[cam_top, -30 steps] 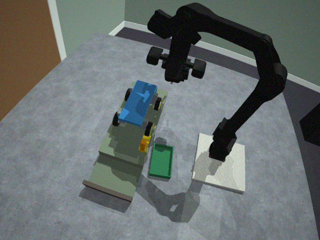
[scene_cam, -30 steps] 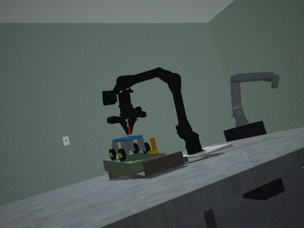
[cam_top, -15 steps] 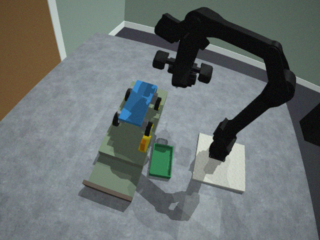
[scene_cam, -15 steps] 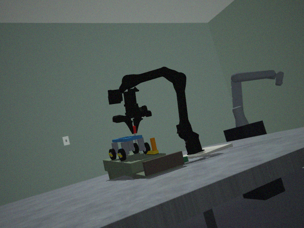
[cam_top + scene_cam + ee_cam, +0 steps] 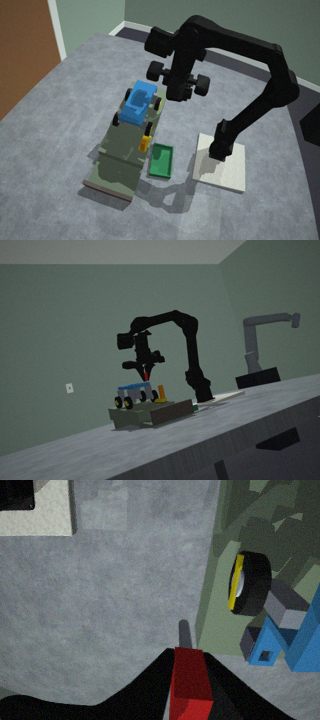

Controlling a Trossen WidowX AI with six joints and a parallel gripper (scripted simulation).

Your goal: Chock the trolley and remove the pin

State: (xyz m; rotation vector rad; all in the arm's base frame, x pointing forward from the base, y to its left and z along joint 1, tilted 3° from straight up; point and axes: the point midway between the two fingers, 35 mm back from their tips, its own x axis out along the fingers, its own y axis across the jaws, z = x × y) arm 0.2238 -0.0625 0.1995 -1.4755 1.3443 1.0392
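End effector: I have my end effector (image 5: 178, 94) (image 5: 145, 378) (image 5: 189, 655) pinching the red head of the stop pin between its fingers.
Stop pin: the stop pin (image 5: 146, 376) (image 5: 190, 682) is out of the ramp, in my grip above the worktop (image 5: 51, 142) (image 5: 103, 446) (image 5: 125, 580); my wrist view shows its grey shaft beyond the head.
Trolley: the blue-topped trolley (image 5: 129, 113) (image 5: 134, 386) (image 5: 307, 647) stands on its wheels on the green ramp (image 5: 121, 139) (image 5: 124, 418) (image 5: 225, 630).
Chock: I see the yellow chock (image 5: 144, 144) (image 5: 161, 400) on the ramp, orange handle up, at the downhill side of the wheel (image 5: 148, 128) (image 5: 154, 395) nearest the tray; they look to be touching.
Green tray: the green tray (image 5: 160, 176) (image 5: 195, 407) sits on the worktop just beside the ramp, between it and the pale base plate (image 5: 232, 183) (image 5: 236, 394) (image 5: 60, 526).
Still to do: I have the pin to drop in the tray and my fingers to open.
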